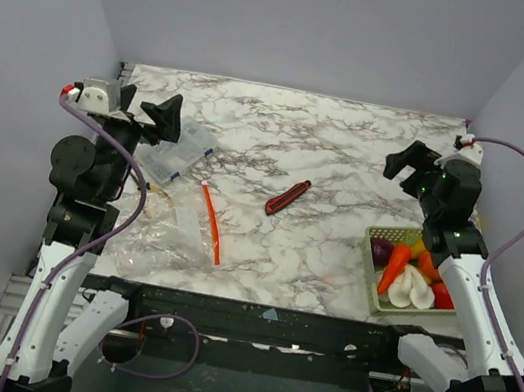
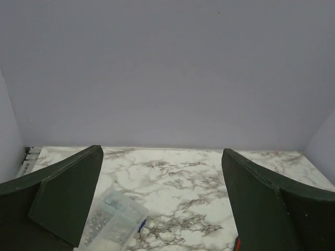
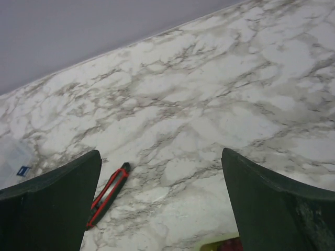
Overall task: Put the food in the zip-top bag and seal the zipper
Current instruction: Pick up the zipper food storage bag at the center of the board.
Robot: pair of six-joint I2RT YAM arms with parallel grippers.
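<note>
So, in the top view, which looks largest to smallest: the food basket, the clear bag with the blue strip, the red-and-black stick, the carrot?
1. basket
2. blue-strip bag
3. red-and-black stick and carrot: similar length, the carrot thicker, so I would not rank these two.

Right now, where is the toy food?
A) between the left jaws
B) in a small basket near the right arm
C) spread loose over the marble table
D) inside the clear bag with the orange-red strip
B: the food lies piled in the basket, while the zip-top bag lies flat far from it, with nothing coloured inside.
</note>
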